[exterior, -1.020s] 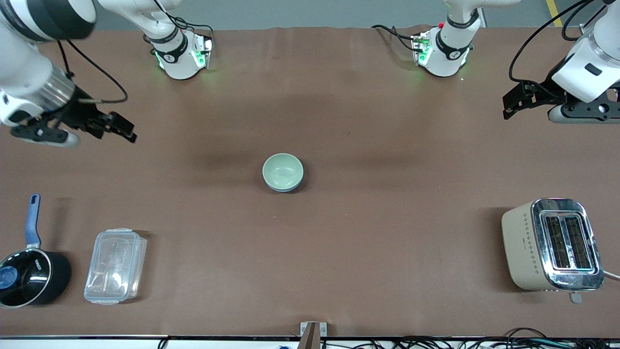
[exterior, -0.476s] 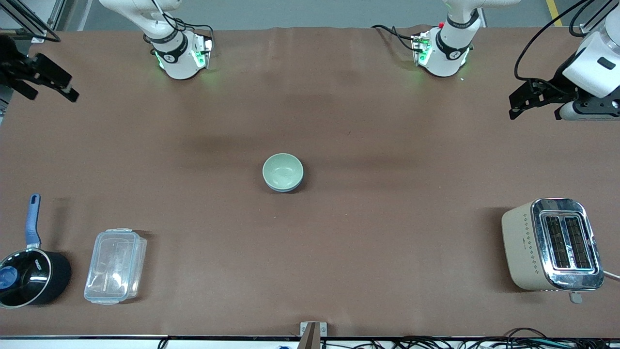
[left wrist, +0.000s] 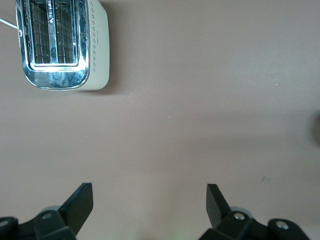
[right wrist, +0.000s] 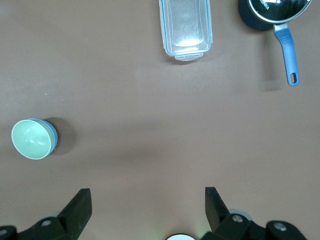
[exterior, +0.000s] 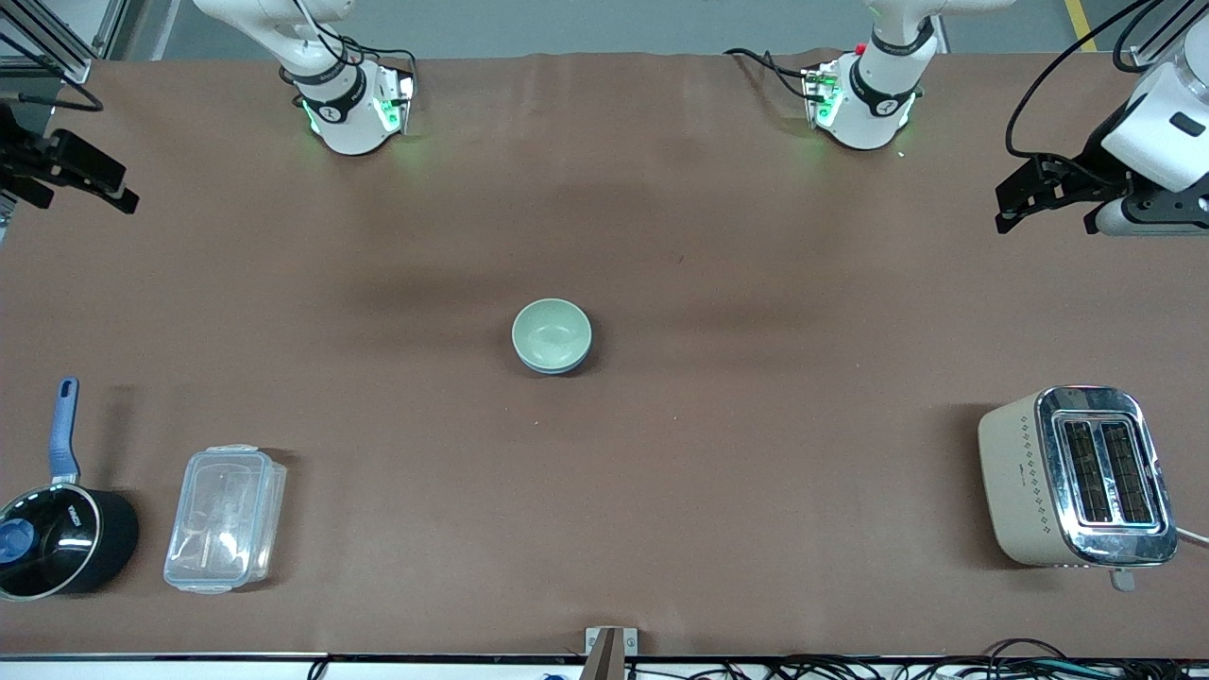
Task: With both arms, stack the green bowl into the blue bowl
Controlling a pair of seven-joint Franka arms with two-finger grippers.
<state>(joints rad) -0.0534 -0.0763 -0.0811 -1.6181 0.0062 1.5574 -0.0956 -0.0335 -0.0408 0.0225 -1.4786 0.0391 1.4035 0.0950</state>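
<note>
Right now I see the green bowl [exterior: 552,332] sitting inside the blue bowl [exterior: 567,365] at the center of the front frame, on the brown table [exterior: 756,472]; only a thin sky-blue edge shows under the green rim on the side toward the front camera. In the right wrist view the same pair appears at the middle left of the frame, the green bowl [right wrist: 31,138] nested in the blue bowl [right wrist: 52,136].

Nothing touches the bowls. The right tool [exterior: 80,175] hangs at the upper left edge of the front frame, over the right arm's end of the table, and its 2 fingers [right wrist: 80,205] stand spread wide with nothing between them. The left tool [exterior: 1030,194] hangs at the upper right of the frame, over the left arm's end of the table, its fingers [left wrist: 82,200] likewise spread and empty.

At the lower left of the front frame I see a black saucepan [exterior: 57,543] with a blue handle, and just beside it a clear lidded container [exterior: 225,518]. At the lower right stands a cream toaster [exterior: 1077,477] with 2 slots, well apart from the bowls.
</note>
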